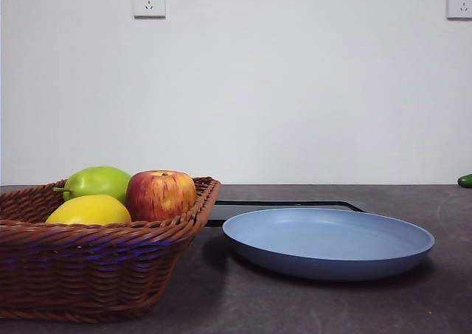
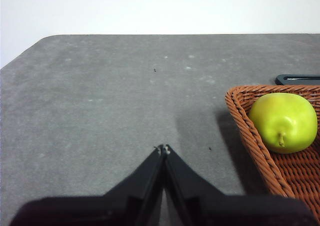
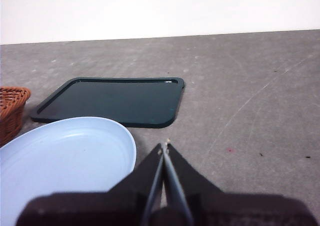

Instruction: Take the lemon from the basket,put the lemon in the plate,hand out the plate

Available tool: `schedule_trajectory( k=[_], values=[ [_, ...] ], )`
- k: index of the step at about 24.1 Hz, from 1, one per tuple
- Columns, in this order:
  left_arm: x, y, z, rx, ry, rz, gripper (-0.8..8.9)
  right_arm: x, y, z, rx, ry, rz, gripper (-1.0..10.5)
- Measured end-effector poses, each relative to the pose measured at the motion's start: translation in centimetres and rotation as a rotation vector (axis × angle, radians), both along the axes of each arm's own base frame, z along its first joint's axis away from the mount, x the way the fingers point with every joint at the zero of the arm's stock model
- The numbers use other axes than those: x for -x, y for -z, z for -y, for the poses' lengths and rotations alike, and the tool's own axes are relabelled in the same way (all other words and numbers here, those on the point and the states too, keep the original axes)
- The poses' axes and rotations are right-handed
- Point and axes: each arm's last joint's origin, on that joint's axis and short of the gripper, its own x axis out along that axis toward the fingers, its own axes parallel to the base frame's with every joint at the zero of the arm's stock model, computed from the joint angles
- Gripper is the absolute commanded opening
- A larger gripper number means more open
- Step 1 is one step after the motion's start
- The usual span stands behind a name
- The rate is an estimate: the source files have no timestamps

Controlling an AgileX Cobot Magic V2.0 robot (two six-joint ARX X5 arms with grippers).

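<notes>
1. The left pincer (image 2: 164, 147) hangs over bare grey worktop (image 2: 110, 96), its two black jaws pressed together at the tips and gripping nothing.
2. Just off to one side of that pincer is the corner of the brown wicker basket (image 2: 250, 131), near it but not touching it.
3. A green pear (image 2: 284, 121) lies inside that near corner of the basket, the only fruit the left wrist view shows.
4. The lemon (image 1: 89, 210) sits in the basket at its front, beside a red-yellow apple (image 1: 161, 195), with the pear behind them; it cannot be seen from the left wrist view.
5. The right pincer (image 3: 164, 145) also has its jaws closed tip to tip and empty, poised over the worktop.
6. The light blue plate (image 3: 60, 156) lies just beside the right pincer, its rim close to the jaw tips, and nothing rests on it.
7. Beyond the plate, farther from the right pincer, a flat black tray (image 3: 115, 100) lies on the worktop.
8. In the front view the plate stands next to the basket.
9. Neither arm shows in the front view.
</notes>
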Motion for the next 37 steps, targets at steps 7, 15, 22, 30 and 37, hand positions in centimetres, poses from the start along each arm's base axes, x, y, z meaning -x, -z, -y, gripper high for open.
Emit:
schedule_trajectory(
  k=[7,15,22,30,37],
  values=[
    [0.0,0.0,0.0,0.008,0.004,0.002,0.08,0.0,0.0,0.0,-0.009,0.001,-0.001,0.0],
    [0.0,-0.1,0.6,0.272,0.164,-0.005,0.08,0.0,-0.2,0.0,-0.23,0.03,-0.041,0.0],
    [0.2,-0.7,0.9,0.399,0.239,-0.021,0.06,0.1,-0.2,0.0,-0.368,0.051,-0.095,0.0],
    [1.5,-5.5,0.9,0.438,0.228,-0.101,0.06,1.0,-4.2,0.1,-0.39,0.059,-0.12,0.0],
    [0.6,-9.4,1.1,0.455,0.306,-0.159,0.06,1.5,-8.4,0.1,-0.362,0.067,-0.177,0.0]
  ],
)
